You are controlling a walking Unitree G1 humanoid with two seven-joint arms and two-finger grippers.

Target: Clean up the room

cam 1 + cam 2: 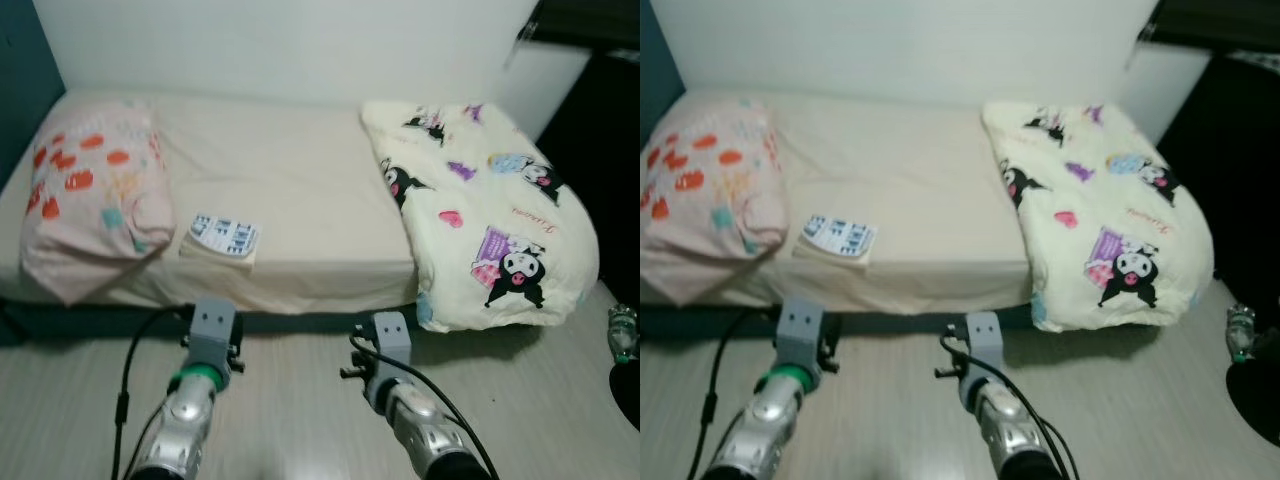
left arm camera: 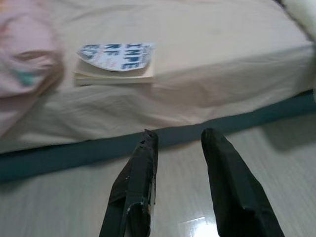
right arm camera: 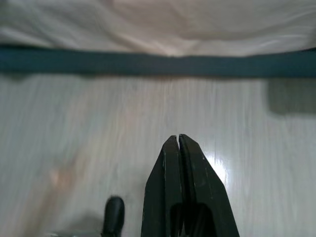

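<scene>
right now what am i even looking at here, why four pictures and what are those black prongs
It is a walking humanoid robot standing at a bed. The top two pictures come from its head, looking down past its two silver arms. The other two come from cameras on its wrists. The black prongs are gripper fingers: the left gripper is open, the right gripper is shut, and both hold nothing. On the bed lie a pink pillow, a book beside it, and a folded cartoon-print quilt. A bottle lies on the floor.

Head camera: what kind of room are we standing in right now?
Most likely a bedroom: a low bed against the wall carries a pink pillow, a folded cartoon-print quilt and a book near its front edge.
</scene>
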